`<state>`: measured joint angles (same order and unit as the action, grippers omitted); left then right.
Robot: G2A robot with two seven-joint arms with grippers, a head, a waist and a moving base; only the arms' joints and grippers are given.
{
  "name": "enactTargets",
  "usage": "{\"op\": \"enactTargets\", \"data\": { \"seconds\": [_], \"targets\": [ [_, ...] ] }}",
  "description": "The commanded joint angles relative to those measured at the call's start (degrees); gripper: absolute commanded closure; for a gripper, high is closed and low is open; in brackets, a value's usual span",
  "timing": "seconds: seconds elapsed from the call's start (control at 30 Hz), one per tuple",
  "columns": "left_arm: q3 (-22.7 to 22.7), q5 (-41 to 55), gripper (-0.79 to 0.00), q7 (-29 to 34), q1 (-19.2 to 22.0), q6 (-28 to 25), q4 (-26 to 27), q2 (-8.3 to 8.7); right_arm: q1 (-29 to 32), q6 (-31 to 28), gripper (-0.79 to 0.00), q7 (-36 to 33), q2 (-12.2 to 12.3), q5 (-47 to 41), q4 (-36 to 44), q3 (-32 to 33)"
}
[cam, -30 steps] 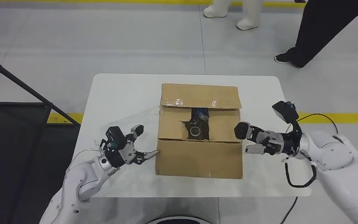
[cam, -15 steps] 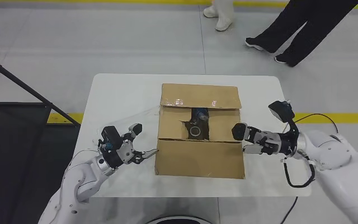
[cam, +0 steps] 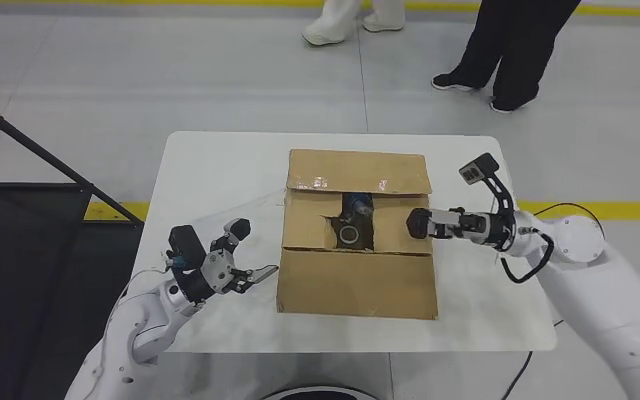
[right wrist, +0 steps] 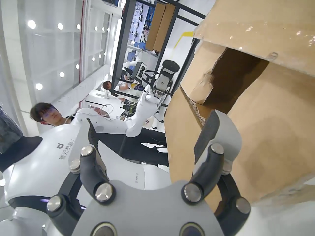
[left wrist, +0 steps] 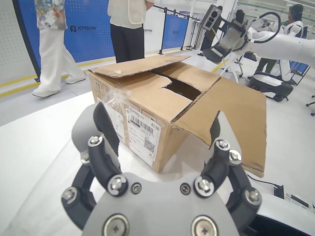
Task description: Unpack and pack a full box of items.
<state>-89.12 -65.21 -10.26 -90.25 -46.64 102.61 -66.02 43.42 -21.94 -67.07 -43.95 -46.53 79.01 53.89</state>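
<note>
**Top and wrist views, one moment.** The brown corrugated cardboard box [cam: 357, 235] stands upright at the centre of the white counter [cam: 200, 170], opening upward. In the top view its longer side runs left to right.

You see its far flap [cam: 358, 170] lying over the upper part of the box. Its near flap [cam: 356, 285] is splayed out toward the lower edge of the frame. Between the two, a ragged torn gap exposes a dark round item [cam: 350, 232] inside; what it is cannot be told.

In the left wrist view, a white printed shipping label with a barcode [left wrist: 141, 133] sits on the box's side wall. Crumpled clear tape [left wrist: 115, 96] clings to the edge above it.

Your left gripper [cam: 253, 250] is at the lower left of the top view, just beside the box's left wall. Its fingers [left wrist: 103, 121] are spread apart and grasp nothing. Your right gripper [cam: 418, 222] is at the box's right edge, centre right of the frame. Its fingers [right wrist: 214, 133] are likewise released, one of them close to the cardboard.
</note>
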Motion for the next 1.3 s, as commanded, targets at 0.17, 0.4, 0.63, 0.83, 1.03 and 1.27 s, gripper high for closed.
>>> {"op": "enactTargets", "data": {
  "seconds": [0.17, 0.4, 0.63, 0.83, 1.03, 1.27],
  "targets": [
    [-0.2, -0.3, -0.785, -0.7, -0.5, 0.2, 0.2, 0.20, -5.5, 3.0, -0.785, -0.8, -3.1, 0.0, -7.9, -4.4],
    [-0.5, -1.2, -0.785, -1.0, -0.8, 0.8, 0.4, 0.42, -8.8, 3.5, -0.785, -1.2, -5.7, -0.5, -14.2, -6.7],
    [0.2, -4.4, -0.785, -2.1, -1.5, 2.6, 1.3, 0.52, -10.4, 1.0, -0.785, 0.3, -7.6, -0.7, -17.4, -7.2],
    [0.3, -4.5, -0.785, -2.3, -1.5, 2.6, 1.3, 0.68, -11.4, -1.8, -0.785, 3.3, -8.8, -0.9, -18.5, -6.2],
    [0.3, -4.3, -0.785, -2.7, -1.6, 2.8, 1.3, 0.81, -13.0, -4.5, -0.785, 8.5, -10.2, -0.3, -19.8, -5.5],
    [0.7, -3.7, -0.785, -3.0, -1.5, 3.2, 0.9, 0.91, -16.4, -8.1, -0.785, 12.9, -13.3, -1.9, -25.8, -7.0]
  ]
}}
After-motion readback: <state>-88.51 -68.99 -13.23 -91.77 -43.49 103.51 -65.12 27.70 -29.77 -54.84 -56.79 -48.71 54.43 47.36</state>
